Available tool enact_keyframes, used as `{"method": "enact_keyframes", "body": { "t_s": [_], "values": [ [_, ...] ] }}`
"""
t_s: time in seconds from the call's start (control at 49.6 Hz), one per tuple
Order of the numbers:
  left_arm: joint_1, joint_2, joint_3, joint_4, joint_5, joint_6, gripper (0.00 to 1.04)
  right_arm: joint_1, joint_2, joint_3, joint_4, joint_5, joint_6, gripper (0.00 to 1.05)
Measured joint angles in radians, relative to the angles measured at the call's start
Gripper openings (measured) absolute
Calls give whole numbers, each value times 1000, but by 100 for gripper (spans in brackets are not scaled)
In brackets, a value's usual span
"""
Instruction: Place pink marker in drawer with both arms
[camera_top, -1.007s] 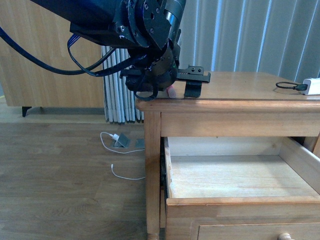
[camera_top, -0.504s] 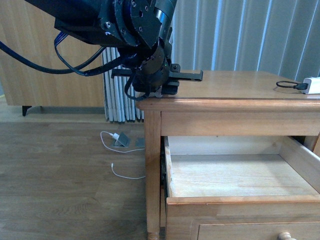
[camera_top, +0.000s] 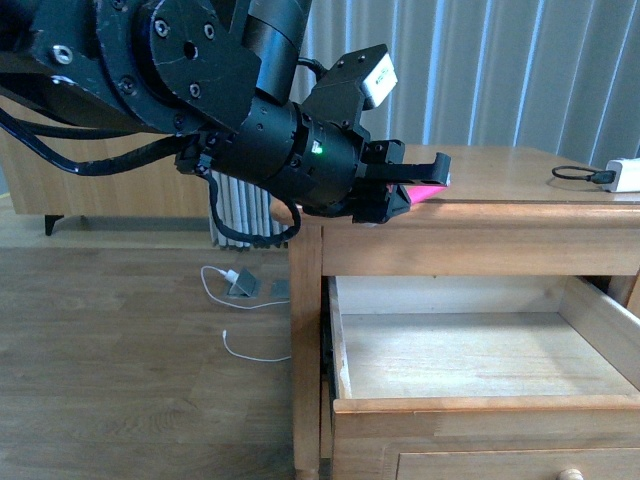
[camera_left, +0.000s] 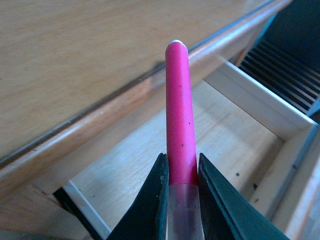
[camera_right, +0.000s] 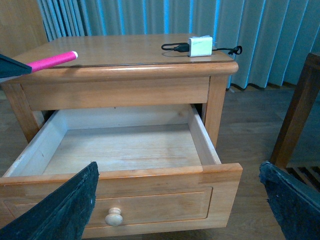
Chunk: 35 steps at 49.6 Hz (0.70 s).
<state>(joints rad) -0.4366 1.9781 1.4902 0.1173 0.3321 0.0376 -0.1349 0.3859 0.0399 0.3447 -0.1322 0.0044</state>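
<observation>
Front view: the left arm (camera_top: 200, 90) fills the picture from 9 to 11 o'clock, black and bulky; the left gripper (camera_top: 425, 180) reaches out at 2 o'clock, level with the nightstand (camera_top: 520, 195) top near its front left corner; the jaws pinch the marker (camera_top: 428, 192), whose pink body shows just under the upper finger, about level. The drawer (camera_top: 480, 402) stands pulled out at 5 o'clock, below the marker; inside it show a pale wood floor and pale walls. A white charger (camera_top: 626, 172) with a black cable lies on the nightstand top at 3 o'clock, well apart from the gripper; a white cable (camera_top: 245, 350) lies on the floorboards at 7 o'clock.

Left wrist view: the two black fingers (camera_left: 156, 200) press on the marker (camera_left: 179, 115) at the join of its pink body and paler cap, the cap lying between them; the pink body points away from the gripper, its tip over the nightstand's front edge (camera_left: 100, 125); the open drawer's pale floor (camera_left: 225, 145) lies beneath.

Right wrist view: the right gripper (camera_right: 179, 169) hangs before the drawer (camera_right: 125, 145), jaws spread wide, holding nothing; the drawer's knob (camera_right: 114, 216) sits on its front panel. The marker (camera_right: 52, 61) hovers over the nightstand's corner, held at one end by a dark finger (camera_right: 10, 66); the charger (camera_right: 200, 46) rests further back on the top.
</observation>
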Motion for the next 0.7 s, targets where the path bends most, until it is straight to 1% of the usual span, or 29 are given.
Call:
{"method": "enact_keyframes", "body": {
  "t_s": [0.081,0.141,0.262,0.463,0.705],
  "values": [
    [-3,-16,-32,-9,61,31,14,0,0,0,0,0,0,96],
    [-6,-21,-49,-23,89,60,14,0,0,0,0,0,0,96],
    [-22,-20,-76,-24,105,93,14,0,0,0,0,0,0,96],
    [-55,35,-80,-8,85,114,14,0,0,0,0,0,0,96],
    [-63,122,-82,16,33,108,14,0,0,0,0,0,0,96]
  ]
}}
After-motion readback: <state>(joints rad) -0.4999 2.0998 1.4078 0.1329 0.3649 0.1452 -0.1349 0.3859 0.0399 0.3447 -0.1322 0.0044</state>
